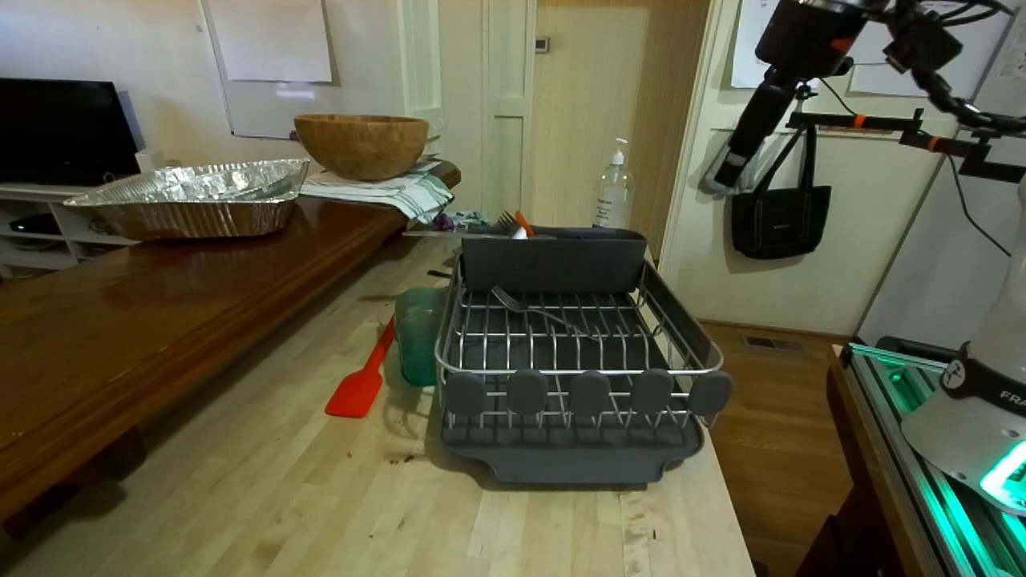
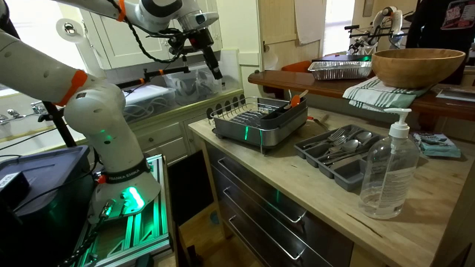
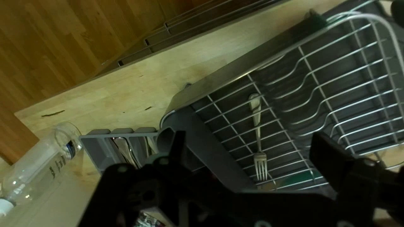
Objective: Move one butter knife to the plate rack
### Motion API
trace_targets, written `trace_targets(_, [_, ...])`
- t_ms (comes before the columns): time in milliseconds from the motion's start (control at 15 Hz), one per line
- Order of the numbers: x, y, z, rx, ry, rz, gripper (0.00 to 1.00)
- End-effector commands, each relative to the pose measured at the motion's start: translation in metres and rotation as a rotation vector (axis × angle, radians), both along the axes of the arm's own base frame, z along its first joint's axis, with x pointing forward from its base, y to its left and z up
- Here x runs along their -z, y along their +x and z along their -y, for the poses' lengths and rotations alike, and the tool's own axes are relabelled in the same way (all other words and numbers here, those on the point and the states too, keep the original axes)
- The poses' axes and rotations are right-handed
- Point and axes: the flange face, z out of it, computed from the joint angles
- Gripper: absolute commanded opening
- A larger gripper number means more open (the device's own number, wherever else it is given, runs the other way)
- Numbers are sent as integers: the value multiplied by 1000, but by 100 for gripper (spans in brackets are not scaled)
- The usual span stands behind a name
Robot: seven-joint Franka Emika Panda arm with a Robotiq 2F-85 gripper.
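Gripper [image 3: 248,136] spread wide, nothing held. Wrong utensil may be grabbed f/ cutlery tray [image 2: 351,173], b/c spoons [image 2: 350,145] & forks [image 2: 337,134] are crowded tog. & butter knife can't be ID'd.

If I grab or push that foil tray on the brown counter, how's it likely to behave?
Lifted by one edge, the foil tray would probably flex, since its pleated walls look like thin foil. That thinness suggests it's light for its size. Being wide and low, it would likely slide rather than tip.
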Motion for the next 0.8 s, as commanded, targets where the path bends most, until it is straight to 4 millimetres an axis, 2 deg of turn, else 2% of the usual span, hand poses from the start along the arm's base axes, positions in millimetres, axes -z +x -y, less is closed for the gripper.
trace_targets(0, [11,37,51,49,74,16,100])
trace_targets(333, [34,83,131,62,144,24,100])
trace_targets(667, [51,137,192,95,157,31,100])
trace_targets(733, [43,109,174,76,154,53,100])
